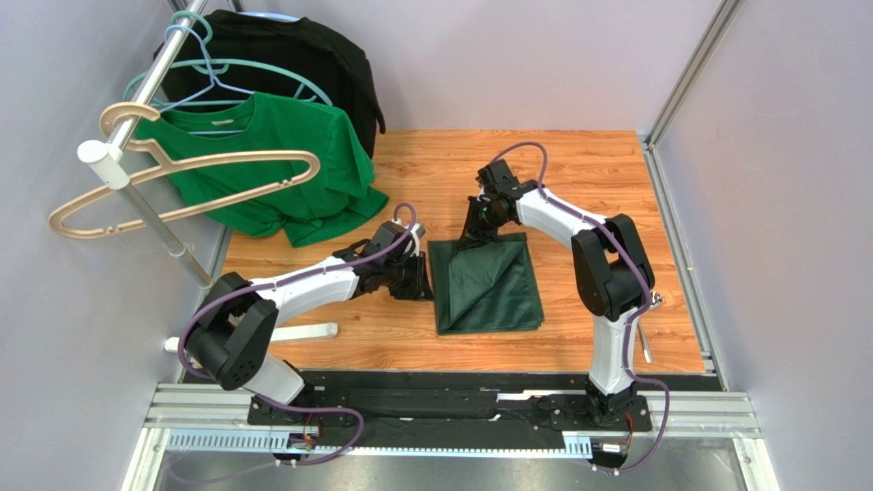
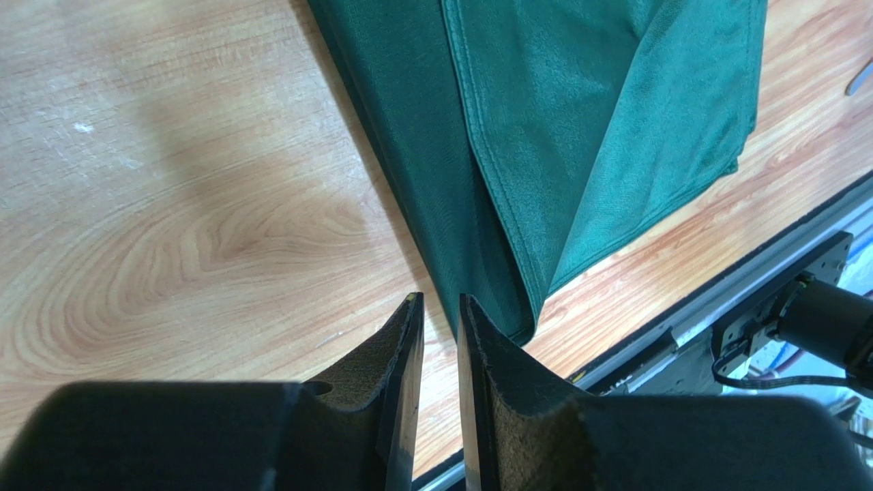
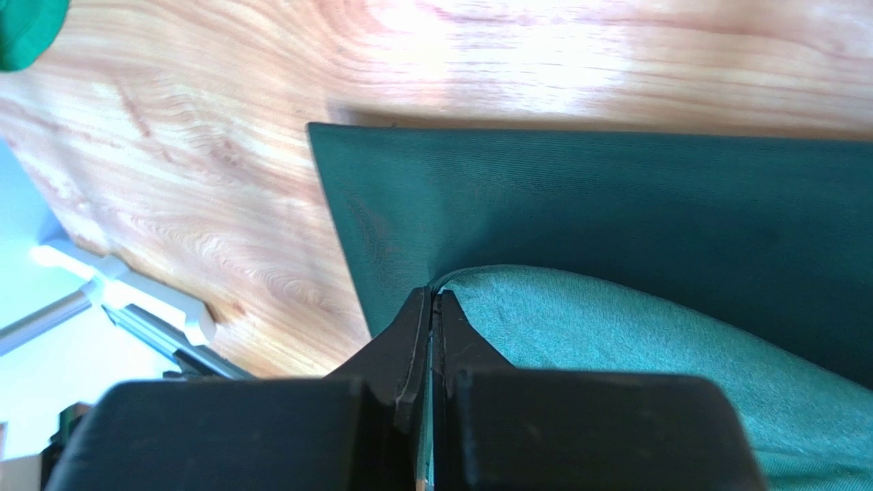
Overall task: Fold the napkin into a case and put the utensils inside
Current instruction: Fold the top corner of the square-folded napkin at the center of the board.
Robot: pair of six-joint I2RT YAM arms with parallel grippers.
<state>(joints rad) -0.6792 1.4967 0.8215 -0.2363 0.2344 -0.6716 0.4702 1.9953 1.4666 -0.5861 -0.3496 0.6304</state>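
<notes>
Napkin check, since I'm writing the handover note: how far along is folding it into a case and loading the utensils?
Early. Done: the napkin lies flat with one flap turned diagonally. In hand: the right gripper pinches that flap's corner; the left gripper, slightly open and empty, sits beside its left edge. Left: narrowing it into a case, then inserting utensils.

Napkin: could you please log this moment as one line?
napkin: partly folded | right jaws: shut on its top layer | left jaws: open, empty, beside it
</notes>
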